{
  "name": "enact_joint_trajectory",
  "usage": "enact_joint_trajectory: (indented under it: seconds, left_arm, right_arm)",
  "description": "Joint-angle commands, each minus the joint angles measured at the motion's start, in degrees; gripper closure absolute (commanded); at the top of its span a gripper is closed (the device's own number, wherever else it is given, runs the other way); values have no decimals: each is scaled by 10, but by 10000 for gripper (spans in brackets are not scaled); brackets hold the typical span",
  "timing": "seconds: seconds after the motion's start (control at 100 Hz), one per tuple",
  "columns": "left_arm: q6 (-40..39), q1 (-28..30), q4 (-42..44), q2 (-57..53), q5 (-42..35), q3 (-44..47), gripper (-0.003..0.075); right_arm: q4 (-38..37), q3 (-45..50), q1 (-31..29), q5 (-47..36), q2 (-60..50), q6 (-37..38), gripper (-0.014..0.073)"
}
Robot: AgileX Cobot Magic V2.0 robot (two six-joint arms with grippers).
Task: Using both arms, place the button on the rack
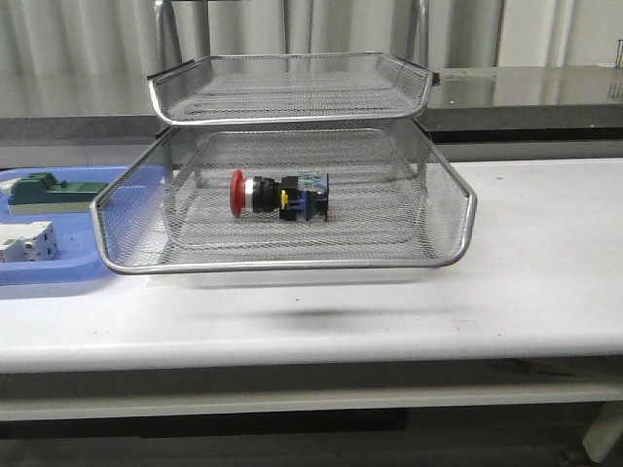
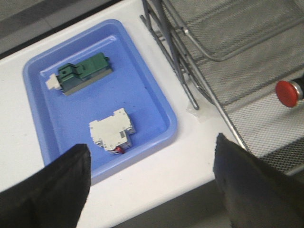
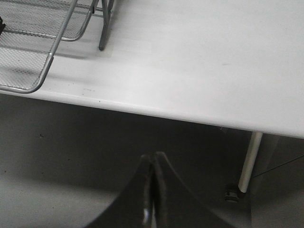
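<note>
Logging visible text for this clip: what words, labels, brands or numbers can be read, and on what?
None can be read.
White breaker: no legible print; a small red mark only.
Green block: no text visible.
Button: its blue-yellow rear block may carry markings, too small to read.

one small push-button switch with a red mushroom head and blue-yellow rear block [image 1: 280,196]. one silver wire-mesh metal rack [image 1: 292,263], with two of its trays visible in the front view. one flat blue plastic tray [image 2: 147,90], holding two parts: one green block [image 2: 85,72] and one white breaker [image 2: 112,131]. one white table [image 1: 545,282]. two dark grippers, one left [image 2: 152,183] and one right [image 3: 152,190].
</note>
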Motion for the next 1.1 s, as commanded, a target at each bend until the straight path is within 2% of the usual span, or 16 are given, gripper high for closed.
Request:
enact_joint_trajectory:
  seconds: [0.0, 0.28, 0.52, 0.9, 1.09]
  left_arm:
    - [-15, 17, -5, -57, -95, 40, 206]
    - [-56, 54, -17, -206, -268, 230, 206]
    - [-59, 59, -17, -316, -403, 370, 206]
    - [-59, 59, -29, -403, -518, 496, 206]
    - [-59, 59, -29, -404, -515, 504, 206]
  right_arm:
    - [-2, -18, 0, -36, 1, -2, 662]
    - [-2, -18, 0, -36, 1, -2, 662]
    - [-2, -18, 0, -36, 1, -2, 662]
    - [-2, -18, 0, -36, 1, -2, 662]
    - [-2, -18, 0, -36, 1, -2, 662]
